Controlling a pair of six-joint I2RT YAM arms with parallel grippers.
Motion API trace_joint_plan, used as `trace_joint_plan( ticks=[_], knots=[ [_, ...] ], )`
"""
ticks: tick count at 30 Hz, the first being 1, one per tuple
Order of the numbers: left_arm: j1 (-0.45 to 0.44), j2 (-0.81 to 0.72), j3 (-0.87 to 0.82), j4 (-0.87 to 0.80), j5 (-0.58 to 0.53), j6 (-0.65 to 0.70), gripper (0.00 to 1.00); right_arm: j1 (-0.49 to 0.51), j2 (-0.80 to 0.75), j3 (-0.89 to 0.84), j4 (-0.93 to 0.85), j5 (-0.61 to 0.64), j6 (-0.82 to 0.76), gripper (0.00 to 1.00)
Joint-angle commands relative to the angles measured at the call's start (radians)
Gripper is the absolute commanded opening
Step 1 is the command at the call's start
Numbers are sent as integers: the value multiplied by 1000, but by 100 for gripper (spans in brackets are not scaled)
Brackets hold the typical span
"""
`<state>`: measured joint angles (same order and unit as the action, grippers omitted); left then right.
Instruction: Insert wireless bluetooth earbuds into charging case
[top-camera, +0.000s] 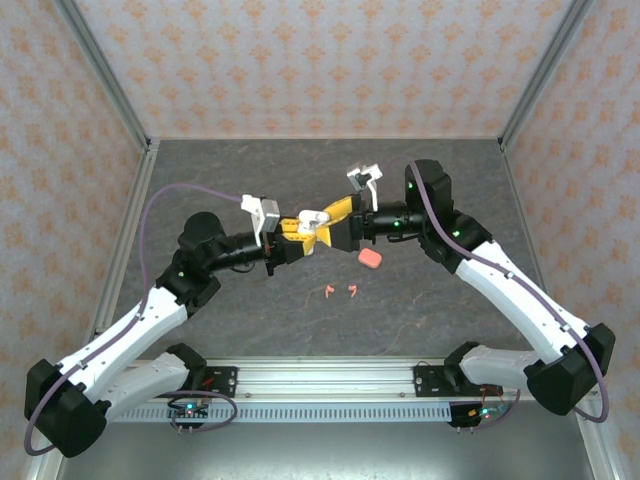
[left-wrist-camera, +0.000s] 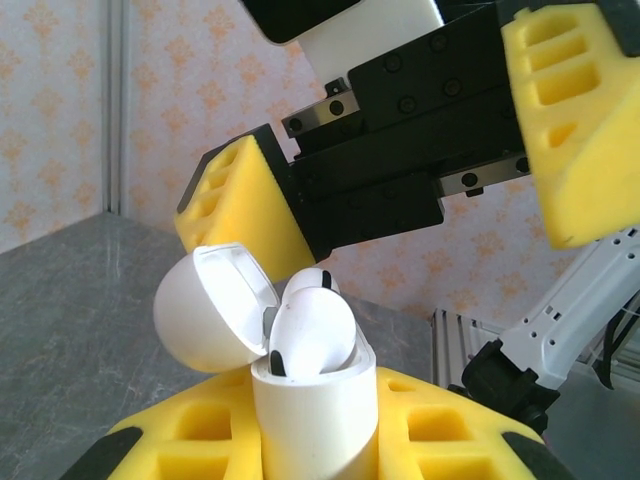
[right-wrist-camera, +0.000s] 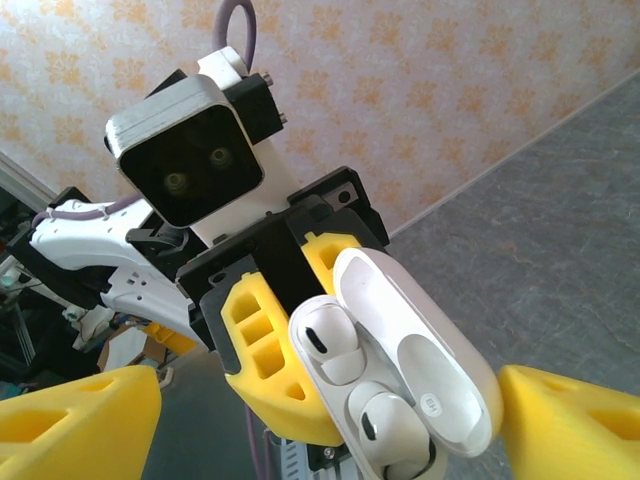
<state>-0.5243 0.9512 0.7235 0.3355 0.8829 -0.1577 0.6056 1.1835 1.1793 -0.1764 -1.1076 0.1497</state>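
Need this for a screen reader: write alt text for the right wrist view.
The left gripper holds an open white charging case with two white earbuds seated inside. The right gripper is open, its yellow fingers flanking the case.

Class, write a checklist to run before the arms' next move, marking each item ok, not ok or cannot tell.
1. Lid of the white case open: ok.
2. Case clamped in the left end effector: ok.
3. Two white earbuds in their wells: ok; fully seated: cannot tell.
4. Jaws of the right end effector open either side of the case: ok.
5. Both pink earbuds stowed: not ok, they lie on the table near the pink case.
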Motion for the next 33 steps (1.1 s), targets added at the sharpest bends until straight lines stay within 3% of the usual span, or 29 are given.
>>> trace_joint_plan(
  ticks=[1, 13, 17, 22, 29, 31, 33],
  knots=[
    [-5, 6, 25, 20, -27, 21, 0, 17, -25, 46, -35, -70, -78, 85],
    [-5, 21, 32, -1, -43, 33, 0, 17, -103, -12, -53, -14, -124, 85],
    [-5, 24, 37, -6, -53, 34, 0, 16, -123, -13, -117, 68, -150, 85],
    [-5, 34, 48, -66, -104, 37, 0, -5, -163, -13, -163, 299, -147, 88],
    [5, 107, 21, -193, -249, -8, 0, -24, -228, -101, -143, 827, -114, 92],
    [26, 153, 1, -193, -254, -58, 0, -26, -241, -142, -108, 910, -95, 99],
    [59, 219, -9, -192, -234, -122, 0, -33, -242, -181, -71, 948, -78, 99]
  ],
)
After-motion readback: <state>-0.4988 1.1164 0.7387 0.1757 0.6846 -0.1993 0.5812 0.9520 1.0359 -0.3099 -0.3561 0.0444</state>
